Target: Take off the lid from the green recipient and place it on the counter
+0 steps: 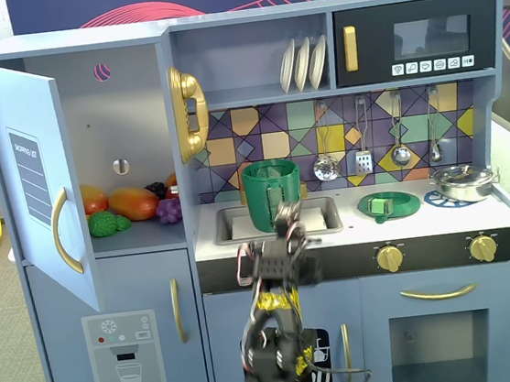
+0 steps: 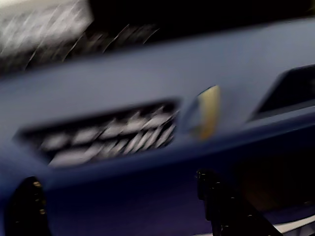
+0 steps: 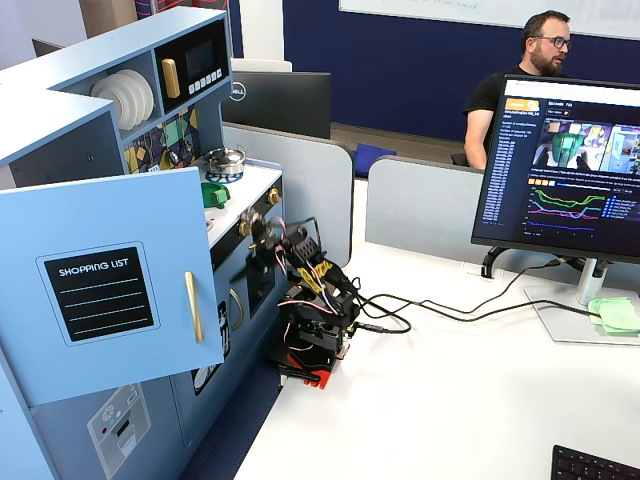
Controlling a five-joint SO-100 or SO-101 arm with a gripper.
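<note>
Toy kitchen unit (image 1: pixel 281 335) fills a fixed view; pale blue, left cupboard door (image 1: pixel 37 179) swung open, toy fruit and vegetables (image 1: pixel 123 206) on the shelf behind it. In the other fixed view the same door (image 3: pixel 110 290) faces the camera with a "SHOPPING LIST" panel.

The counter (image 1: pixel 360 225): light grey-white tabletop with a sink basin (image 1: pixel 231 223) at its left and blue burner rings at its right.

Arm (image 1: pixel 276 336) stands in front of the kitchen, raised, its upper end at counter level. Motion-blurred in this fixed view. In the other fixed view its base (image 3: pixel 310 345) sits on a white desk just beside the kitchen front, cables trailing right.

The green recipient (image 1: pixel 272 194) stands upright in the sink basin, mouth uncovered, ribbed handle strip toward the camera.

Silver pan (image 1: pixel 462 182) on the far-right burner.

The lid (image 1: pixel 387 203) lies flat on the counter, right of the sink, between the recipient and the pan, apart from both. Handle up. Also visible as a green patch on the counter in the other fixed view (image 3: pixel 213 194).

End effector (image 1: pixel 288 221): at the counter's front edge, just in front of the recipient, well apart from the lid. Blurred; cannot tell whether its jaws are apart or together. Nothing seen in it.

Wrist view: heavy blur, blue kitchen panel and a yellow knob or handle (image 2: pixel 206 112); dark finger (image 2: pixel 216 201) at the bottom edge.
</note>
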